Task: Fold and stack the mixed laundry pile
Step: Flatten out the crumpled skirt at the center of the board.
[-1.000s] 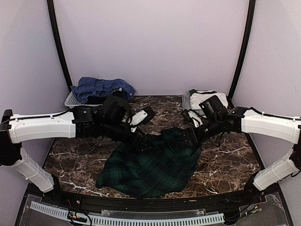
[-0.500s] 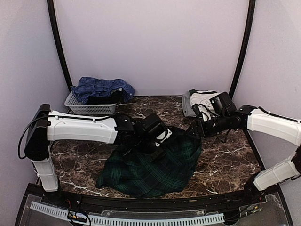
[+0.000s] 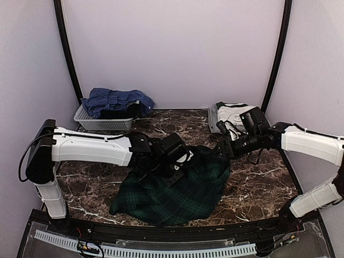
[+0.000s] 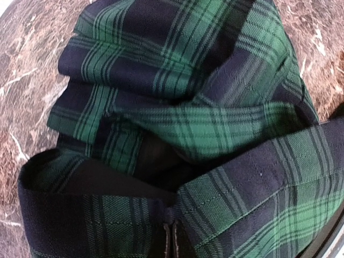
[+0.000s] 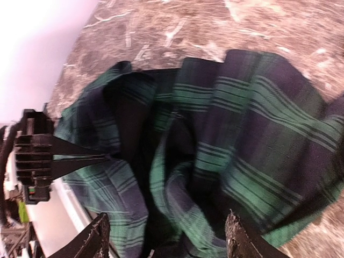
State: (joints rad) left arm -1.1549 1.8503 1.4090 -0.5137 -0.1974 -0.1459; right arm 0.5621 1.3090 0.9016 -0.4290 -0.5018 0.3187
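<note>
The left hand [image 4: 172,237] is pressed together, its fingertips meeting on a fold of the dark green tartan skirt [image 3: 177,196], with cloth bunched up around and over them in the wrist view. Seen from above, this hand sits low on the middle of the skirt's far part, and its arm reaches in from the left across the surface [image 3: 88,183].

The right hand [image 5: 169,239] is spread, its two fingers [image 5: 99,239] standing well apart over the skirt's rumpled far right corner. From the pictures it is not clear whether they touch the cloth.

The tartan skirt lies crumpled in the middle of the brown marbled surface, toward the near edge, between the two arms. At the far right corner lies the white tee [image 3: 236,114] with dark trim, just beyond the right arm's wrist. At the far left stands a pale grey basket [image 3: 102,124], with the blue checked shirt [image 3: 115,99] heaped on top and a dark item [image 3: 122,113] beneath it.
</note>
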